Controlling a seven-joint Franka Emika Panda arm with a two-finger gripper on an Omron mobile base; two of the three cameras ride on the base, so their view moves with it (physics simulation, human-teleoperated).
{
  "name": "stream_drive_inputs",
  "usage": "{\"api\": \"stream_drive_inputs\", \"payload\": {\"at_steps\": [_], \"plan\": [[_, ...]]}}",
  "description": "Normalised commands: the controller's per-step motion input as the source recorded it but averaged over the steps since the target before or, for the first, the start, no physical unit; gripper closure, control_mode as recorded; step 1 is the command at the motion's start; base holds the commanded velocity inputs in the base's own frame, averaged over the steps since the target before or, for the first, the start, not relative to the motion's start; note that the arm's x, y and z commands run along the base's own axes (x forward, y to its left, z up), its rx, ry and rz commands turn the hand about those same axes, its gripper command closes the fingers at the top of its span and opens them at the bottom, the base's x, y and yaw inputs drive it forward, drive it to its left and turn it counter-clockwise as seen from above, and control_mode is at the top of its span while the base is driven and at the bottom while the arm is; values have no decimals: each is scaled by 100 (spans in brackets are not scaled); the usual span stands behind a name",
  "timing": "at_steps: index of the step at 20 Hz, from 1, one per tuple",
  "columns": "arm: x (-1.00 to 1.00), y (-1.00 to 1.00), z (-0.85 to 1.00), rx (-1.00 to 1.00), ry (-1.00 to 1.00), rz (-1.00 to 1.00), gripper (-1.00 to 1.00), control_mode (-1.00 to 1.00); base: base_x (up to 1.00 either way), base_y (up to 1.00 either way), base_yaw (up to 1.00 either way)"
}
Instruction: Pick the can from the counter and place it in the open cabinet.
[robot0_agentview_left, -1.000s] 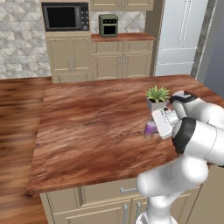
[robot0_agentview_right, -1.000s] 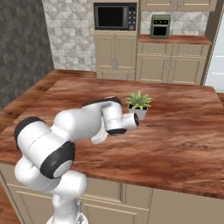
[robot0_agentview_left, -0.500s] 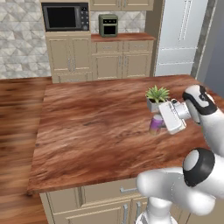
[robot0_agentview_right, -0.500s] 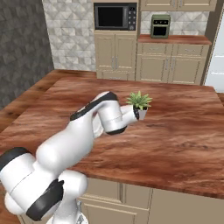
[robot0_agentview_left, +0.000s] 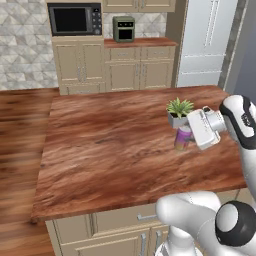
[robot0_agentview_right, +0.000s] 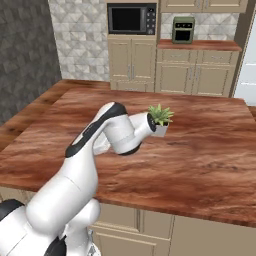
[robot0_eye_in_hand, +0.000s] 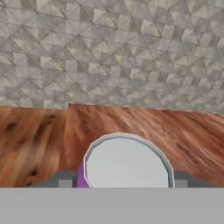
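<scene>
Potted plant (robot0_agentview_left: 178, 111) crowds the can (robot0_agentview_left: 182, 138); counter (robot0_agentview_left: 110, 145) leftward lies open.

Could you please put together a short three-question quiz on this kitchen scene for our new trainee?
1. True or false: the can stands upright on the counter.
2. What stands right behind the can in the left base view? A) a kettle B) a potted plant C) a bowl
3. Fill in: in the hand view, the gripper has a finger on each side of the can's silver ____.

Key
1. False; it is held in the gripper, lifted clear of the wood.
2. B
3. top
</scene>
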Motion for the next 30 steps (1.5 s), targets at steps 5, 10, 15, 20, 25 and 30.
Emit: {"api": "stream_drive_inputs", "payload": {"at_steps": [5,10,15,20,25,30], "plan": [[0,6,5,-2,0,-3,100,-100,0,0,0],[-9,0,0,0,-5,-2,100,100,-25,0,-13],[0,0,0,0,0,0,100,100,-45,-1,-57],[0,0,0,0,0,0,100,100,-31,0,-62],[0,0,0,0,0,0,100,100,-20,1,-59],[0,0,0,0,0,0,100,100,-2,0,-59]]}}
